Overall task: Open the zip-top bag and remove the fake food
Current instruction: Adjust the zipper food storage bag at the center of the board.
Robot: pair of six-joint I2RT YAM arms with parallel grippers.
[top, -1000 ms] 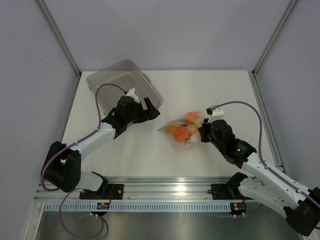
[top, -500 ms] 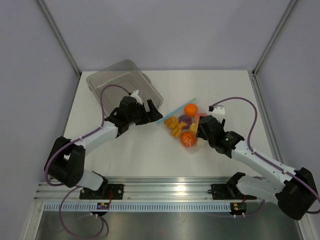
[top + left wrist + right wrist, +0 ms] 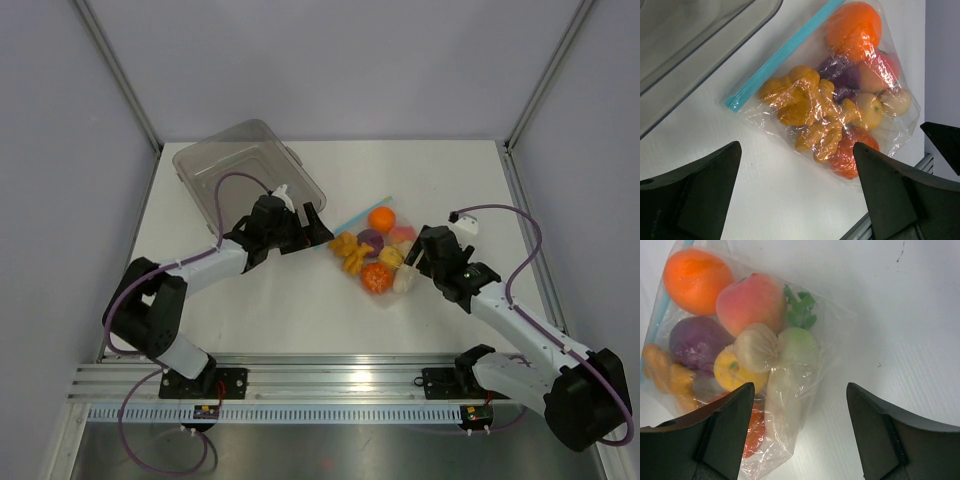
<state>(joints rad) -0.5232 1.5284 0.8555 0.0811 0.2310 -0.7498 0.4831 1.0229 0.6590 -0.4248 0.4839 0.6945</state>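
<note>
The zip-top bag [image 3: 374,250] lies flat on the white table, its light-blue zip strip [image 3: 360,213] along the far-left edge and shut. The fake food sits inside it: an orange [image 3: 381,218], a purple piece [image 3: 370,238], yellow-orange pieces [image 3: 350,252], a red-orange piece [image 3: 376,278]. My left gripper [image 3: 322,228] is open just left of the bag [image 3: 840,95], not touching it. My right gripper [image 3: 418,262] is open above the bag's right edge, with nothing between its jaws. The right wrist view also shows a peach [image 3: 750,300] and a white garlic [image 3: 757,347].
A rigid clear tub [image 3: 245,165] stands at the back left, just behind my left arm; its rim [image 3: 700,50] fills the upper left of the left wrist view. Grey walls close in the table on three sides.
My right gripper has opened and let go of the bag, then drawn back to the right. The bag has dropped and spread flat. My left gripper has moved right, closer to the bag.
</note>
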